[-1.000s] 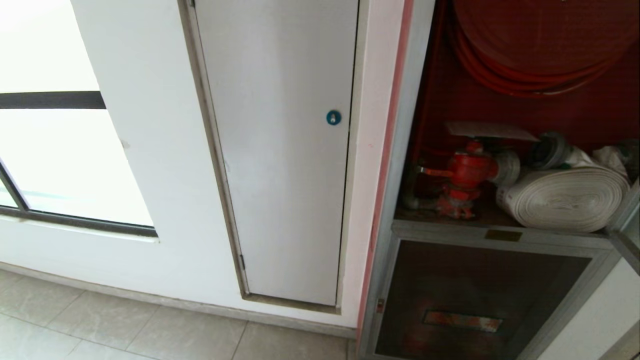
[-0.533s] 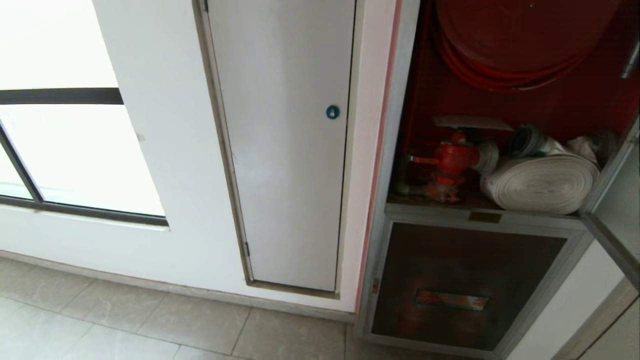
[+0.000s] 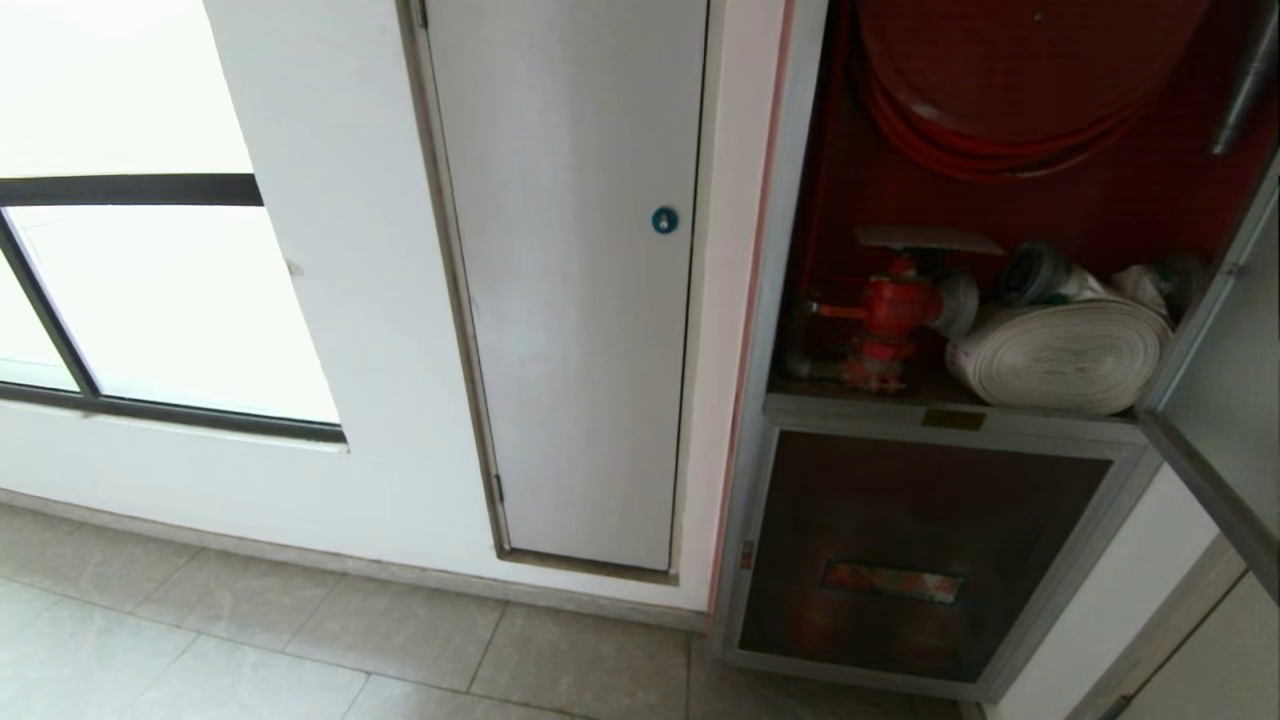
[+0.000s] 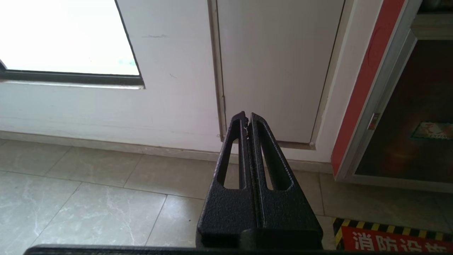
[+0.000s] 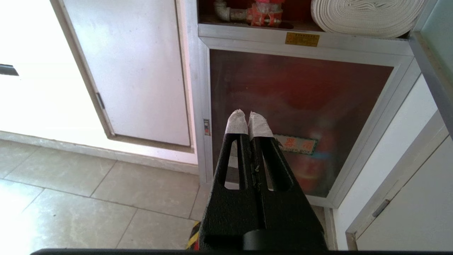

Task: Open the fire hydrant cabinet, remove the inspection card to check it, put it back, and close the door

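Note:
The fire hydrant cabinet (image 3: 790,300) stands open on the right of the head view, red inside. It holds a red hose reel (image 3: 1000,100), a red valve (image 3: 890,305) and a white rolled hose (image 3: 1055,355). A pale flat sheet (image 3: 925,240), likely the inspection card, lies over the valve; its print does not show. The door (image 3: 1240,370) is swung out at the far right. Neither arm is in the head view. My left gripper (image 4: 246,115) is shut and empty, low over the floor. My right gripper (image 5: 246,113), white-taped at the tips, is shut before the lower glass door (image 5: 300,99).
A grey-white panel (image 3: 570,300) with a round blue lock (image 3: 665,220) sits left of the cabinet, and a bright window (image 3: 150,300) further left. Pale floor tiles (image 3: 300,650) run along the wall. A red floor marking with yellow-black stripes (image 4: 393,237) lies near the cabinet.
The whole picture has drawn back and shifted up, so the camera has moved away from the wall. More floor and more of the open door show. Both arms have kept still.

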You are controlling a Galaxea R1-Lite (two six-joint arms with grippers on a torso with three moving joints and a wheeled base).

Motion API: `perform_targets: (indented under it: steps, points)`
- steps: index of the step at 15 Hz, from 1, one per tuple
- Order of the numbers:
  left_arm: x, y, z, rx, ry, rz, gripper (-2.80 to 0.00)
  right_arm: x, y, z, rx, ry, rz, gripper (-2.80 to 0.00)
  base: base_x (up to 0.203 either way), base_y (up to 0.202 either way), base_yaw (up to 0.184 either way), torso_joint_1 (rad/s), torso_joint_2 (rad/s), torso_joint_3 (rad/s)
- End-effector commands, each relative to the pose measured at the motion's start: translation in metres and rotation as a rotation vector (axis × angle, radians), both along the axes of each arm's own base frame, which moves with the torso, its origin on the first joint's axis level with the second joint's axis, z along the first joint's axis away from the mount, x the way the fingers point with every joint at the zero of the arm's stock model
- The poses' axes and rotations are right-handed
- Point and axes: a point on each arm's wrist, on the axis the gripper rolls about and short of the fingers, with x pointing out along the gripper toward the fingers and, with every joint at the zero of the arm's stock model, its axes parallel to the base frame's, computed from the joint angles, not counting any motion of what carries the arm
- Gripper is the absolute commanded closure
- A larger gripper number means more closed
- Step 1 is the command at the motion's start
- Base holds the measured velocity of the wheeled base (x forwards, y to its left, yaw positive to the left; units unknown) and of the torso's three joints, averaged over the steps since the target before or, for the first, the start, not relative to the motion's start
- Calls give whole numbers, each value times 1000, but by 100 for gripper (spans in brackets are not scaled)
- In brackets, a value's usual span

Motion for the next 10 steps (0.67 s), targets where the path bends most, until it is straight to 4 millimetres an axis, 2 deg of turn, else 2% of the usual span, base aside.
perform_targets:
  steps: [1,10]
  points:
    - [1,0,-2,1,7,0,0,0,0,0,0,-2,1,0,0,0,0,0,0,0]
    - [1,0,-2,1,7,0,0,0,0,0,0,-2,1,0,0,0,0,0,0,0]
